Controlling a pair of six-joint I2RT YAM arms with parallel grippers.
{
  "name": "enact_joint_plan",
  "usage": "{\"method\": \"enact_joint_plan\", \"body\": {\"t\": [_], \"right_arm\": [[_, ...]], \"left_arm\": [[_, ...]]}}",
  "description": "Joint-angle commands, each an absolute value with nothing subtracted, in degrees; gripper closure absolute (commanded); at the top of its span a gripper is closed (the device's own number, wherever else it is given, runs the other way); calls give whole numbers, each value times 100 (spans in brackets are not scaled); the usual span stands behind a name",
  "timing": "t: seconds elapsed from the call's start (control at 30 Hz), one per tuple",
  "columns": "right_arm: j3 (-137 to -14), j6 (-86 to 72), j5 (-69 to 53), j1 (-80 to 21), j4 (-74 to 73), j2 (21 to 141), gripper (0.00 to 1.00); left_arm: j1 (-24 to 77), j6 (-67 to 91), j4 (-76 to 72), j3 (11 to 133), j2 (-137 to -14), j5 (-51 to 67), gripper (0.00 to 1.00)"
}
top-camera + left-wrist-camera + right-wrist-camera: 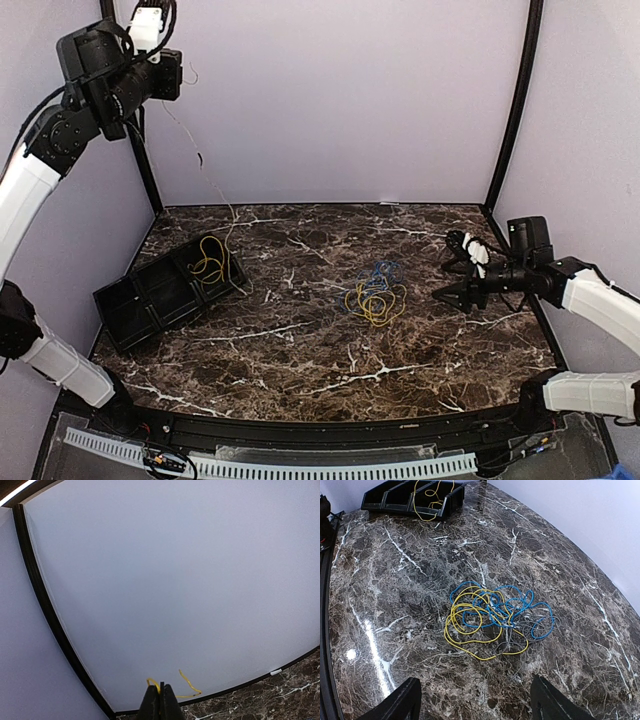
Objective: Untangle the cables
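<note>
R gripper (pixel 475 685), jaws wide apart and holding nothing, sits low by the tangled blue/yellow cables (pixel 495 622) mid marble table (pixel 395 580), while L wrist cam shows L gripper (pixel 161 692), raised high, clamped on a yellow cable (pixel 188 683); top view shows its strand dropping toward the black bin (pixel 150 295).

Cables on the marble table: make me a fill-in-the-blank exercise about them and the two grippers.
1. The left gripper, raised high, is shut on a thin cable whose colour is ____.
2. The right gripper has its jaws ____, with nothing between them.
3. The tangle on the table mixes yellow, grey and ____ cables.
4. In the top view, a yellow loop lies in the black bin on the table's ____ side.

Missing words: yellow; open; blue; left.
</note>
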State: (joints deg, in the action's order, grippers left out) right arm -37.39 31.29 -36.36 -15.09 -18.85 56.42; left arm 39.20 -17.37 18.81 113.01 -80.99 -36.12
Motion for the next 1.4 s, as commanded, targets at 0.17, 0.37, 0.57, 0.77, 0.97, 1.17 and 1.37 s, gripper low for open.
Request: {"method": "enact_joint_plan", "body": {"t": [0.17, 0.37, 0.57, 0.77, 0.97, 1.17, 1.37], "right_arm": [[-3719, 3217, -3665, -1474, -1720, 5638, 24], [-3718, 3230, -3665, -1471, -1727, 5658, 24], [-3724, 3242, -3649, -1467, -1728, 5683, 24], [-3744, 3245, -3665, -1472, -1757, 5776, 24], [-3746, 3254, -3665, -1470, -1748, 5814, 24], [-3744, 3263, -3656, -1476, -1747, 5827, 24], [-3746, 3267, -3647, -1475, -1755, 5819, 24]], "left_arm": [[3755, -1975, 1486, 11187, -8106, -3755, 100], [3743, -1823, 1570, 11561, -8207, -3543, 100], [3744, -1751, 1644, 11814, -8290, -3450, 100], [3742, -1762, 1639, 11856, -8252, -3456, 100], [3744, -1771, 1627, 11829, -8180, -3485, 100], [3743, -1570, 1641, 11920, -8138, -3241, 100], [3744, -1687, 1615, 11926, -8173, -3340, 100]]}}
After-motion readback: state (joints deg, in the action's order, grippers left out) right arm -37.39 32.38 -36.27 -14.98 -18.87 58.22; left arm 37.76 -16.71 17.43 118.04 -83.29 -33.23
